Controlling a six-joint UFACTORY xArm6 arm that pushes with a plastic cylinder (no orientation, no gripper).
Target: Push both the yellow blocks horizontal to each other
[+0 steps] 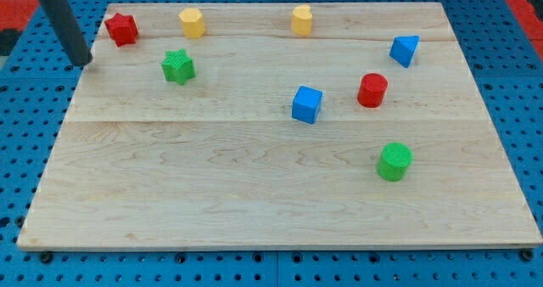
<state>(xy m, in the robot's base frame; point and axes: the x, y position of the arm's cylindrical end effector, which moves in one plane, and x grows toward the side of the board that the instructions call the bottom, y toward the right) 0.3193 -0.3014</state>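
Two yellow blocks sit near the view's top edge of the wooden board (254, 194). The yellow hexagon block (193, 22) is at the top left. The yellow heart-like block (302, 20) is at the top middle, at about the same height in the view. My tip (83, 63) is at the board's left edge, left of and below the red star block (121, 29), well left of the yellow hexagon block. It touches no block.
A green star block (178, 66) lies below the yellow hexagon. A blue cube (307, 104) is mid-board, a red cylinder (372, 91) to its right, a blue triangular block (405, 50) at upper right, a green cylinder (394, 161) at lower right.
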